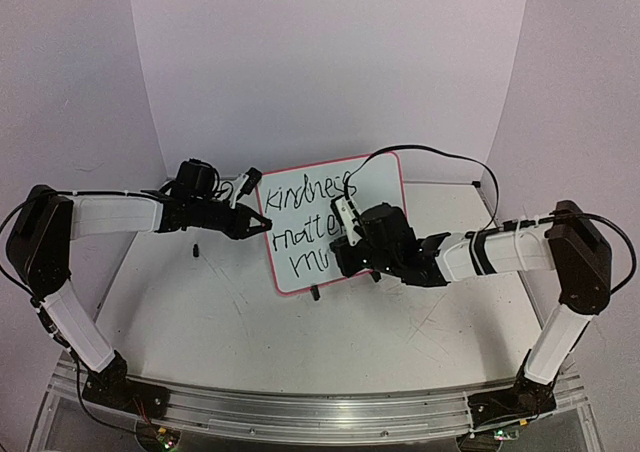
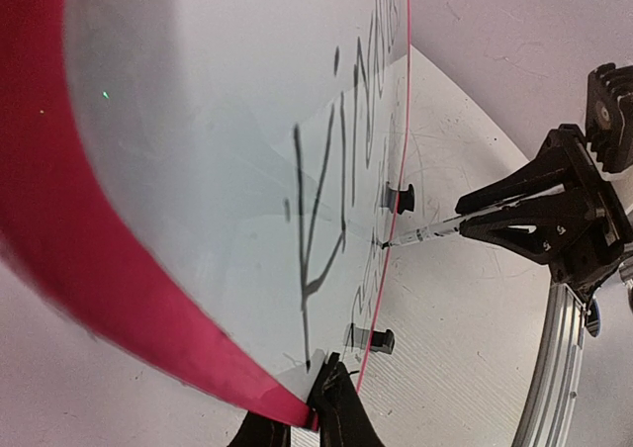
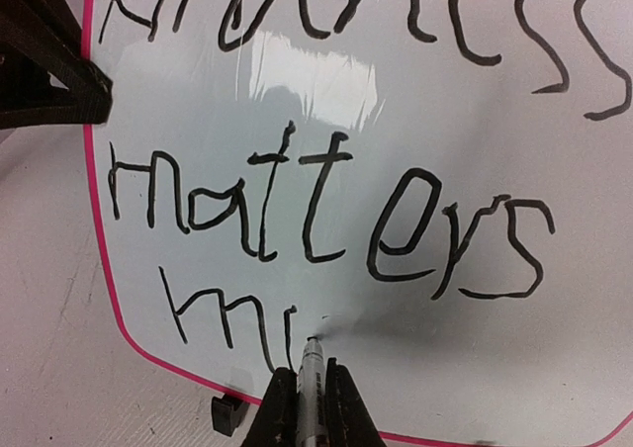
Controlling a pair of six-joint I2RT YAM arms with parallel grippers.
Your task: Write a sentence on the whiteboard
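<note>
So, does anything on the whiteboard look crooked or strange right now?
The whiteboard sits askew in the top view, top edge rising rightward, the left claw clamping its left edge. The sentence is unfinished: its third line reads only "mu", at the marker tip.

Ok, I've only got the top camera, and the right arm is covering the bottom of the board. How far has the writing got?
Observer: On the right wrist camera the writing reads "kindness matters mu". The third line stops after the u.
Operator: Is the marker actually on the board?
Observer: From the left wrist camera, which sees it side on, the marker tip appears to meet the face of the board.
Operator: And is the left gripper really holding it?
Observer: Yes, that same camera shows the left gripper closed on the red rim at the board's edge.
</note>
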